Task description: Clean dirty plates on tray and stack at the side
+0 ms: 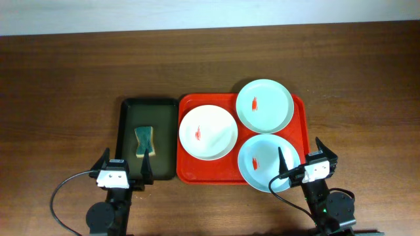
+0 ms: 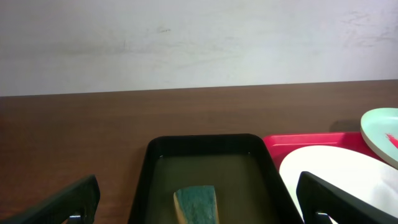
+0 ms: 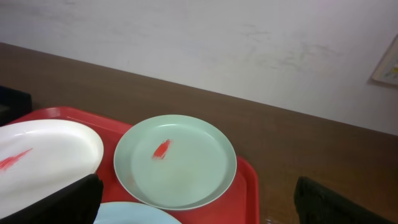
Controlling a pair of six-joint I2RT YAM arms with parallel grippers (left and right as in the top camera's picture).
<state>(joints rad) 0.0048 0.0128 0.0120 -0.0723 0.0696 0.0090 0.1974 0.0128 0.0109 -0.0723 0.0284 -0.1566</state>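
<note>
The red tray holds three plates, each with a red smear: a white plate at its left, a mint plate at its back right, and a pale blue plate at its front right. My left gripper is open and empty at the near end of the dark tray. My right gripper is open and empty over the near right edge of the pale blue plate. The right wrist view shows the mint plate, the white plate and the red tray; the pale blue plate barely shows.
A dark green-black tray lies left of the red tray, with a teal-and-yellow sponge in it. The sponge and dark tray also show in the left wrist view. Brown table all round; white wall behind.
</note>
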